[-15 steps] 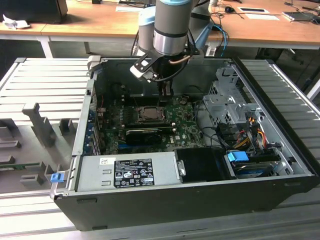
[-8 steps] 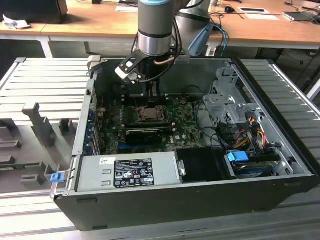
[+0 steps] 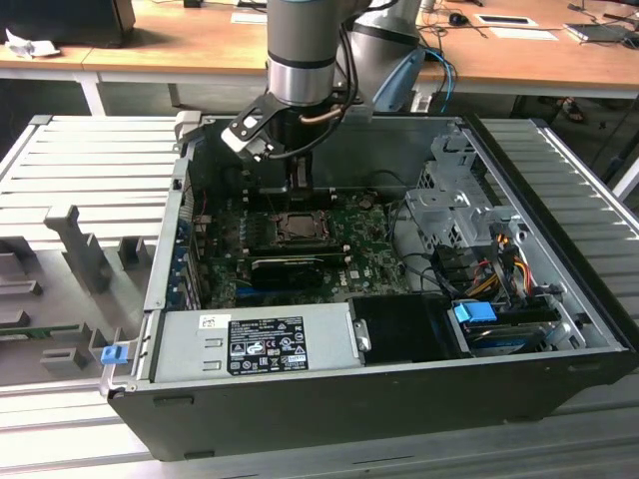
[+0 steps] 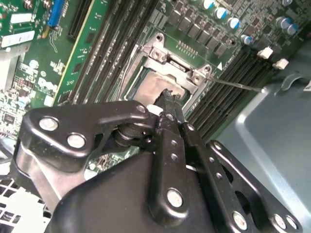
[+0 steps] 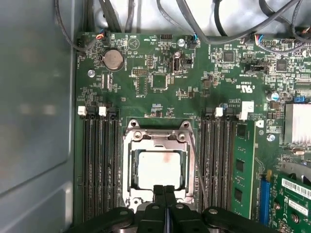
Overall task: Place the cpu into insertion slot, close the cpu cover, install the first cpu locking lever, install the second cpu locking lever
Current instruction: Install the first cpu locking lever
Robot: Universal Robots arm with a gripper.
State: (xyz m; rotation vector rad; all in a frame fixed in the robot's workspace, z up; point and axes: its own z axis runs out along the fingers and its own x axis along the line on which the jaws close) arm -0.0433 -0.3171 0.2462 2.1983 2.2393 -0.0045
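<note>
In the exterior view, an open black-and-grey metal computer case (image 3: 399,399) lies on a ribbed grey metal surface (image 3: 80,160). Inside the case are a green motherboard (image 3: 369,254), a boxy silver power supply (image 3: 255,344) along the near wall, a bare metal drive cage (image 3: 449,205) toward the exterior view's right, and a long black card (image 3: 290,267) near the middle of the board. The grey robot arm (image 3: 300,40) reaches down into the case, and its black tool (image 3: 300,183) hangs just above the small flat square cpu (image 3: 299,228).

In the second wrist view, the tool (image 4: 169,99) has its fingertips pressed together with nothing between them, and the tip is right at the edge of the cpu (image 4: 155,90); I cannot tell whether it touches. The thin silver-grey metal frame of the cpu cover (image 4: 170,58) borders the chip. A thin metal locking lever (image 4: 238,85) juts out from one corner, across the long black memory slots (image 4: 238,68).

In the first wrist view, the cpu (image 5: 158,170), its dull silver-grey top up, sits inside the square black insertion slot (image 5: 131,174). The cpu cover (image 5: 158,141) lies flat over it, framing the chip through its cut-out. The closed tool (image 5: 164,190) is over the socket's edge (fingers side by side, holding nothing). The wire locking lever (image 5: 198,170) runs along one side of the cover, between it and the memory slots (image 5: 216,160). A round silver coin cell (image 5: 113,59) sits farther up the motherboard (image 5: 160,97).
</note>
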